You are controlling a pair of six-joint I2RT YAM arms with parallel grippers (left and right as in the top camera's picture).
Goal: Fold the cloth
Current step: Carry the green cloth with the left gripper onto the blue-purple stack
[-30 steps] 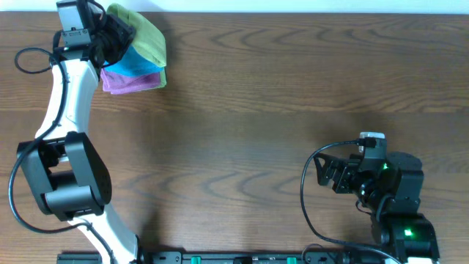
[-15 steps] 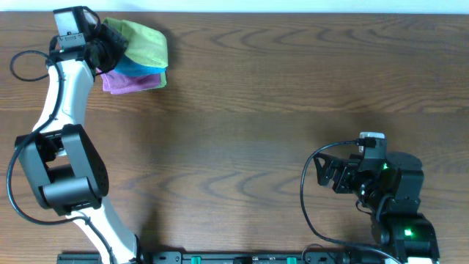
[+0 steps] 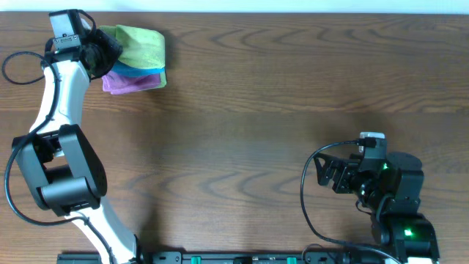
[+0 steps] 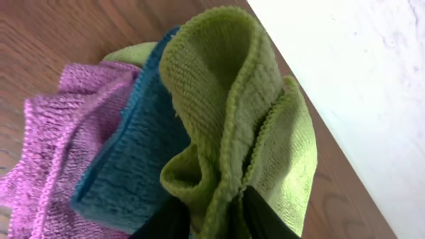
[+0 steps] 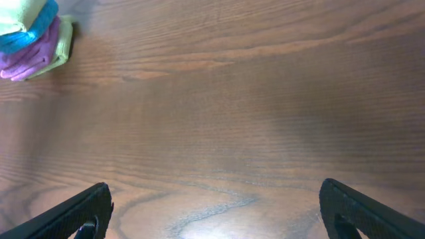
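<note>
The lime-green cloth (image 3: 139,45) lies folded and bunched on top of a blue cloth (image 3: 132,70) and a purple cloth (image 3: 130,82) at the table's far left corner. My left gripper (image 3: 102,51) is partly open and opening at the green cloth's edge; in the left wrist view the black fingers (image 4: 262,219) are parting around its folded hem (image 4: 226,133). My right gripper (image 3: 322,172) is open and empty near the front right, far from the cloths. The stack shows small in the right wrist view (image 5: 30,40).
The table's far edge (image 3: 293,13) runs just behind the stack, with a white surface beyond it (image 4: 358,79). Black cables loop beside both arms (image 3: 311,213).
My left gripper has moved a little left and to the front, pulling the green cloth's edge with it across the stack. The right arm has not moved.
</note>
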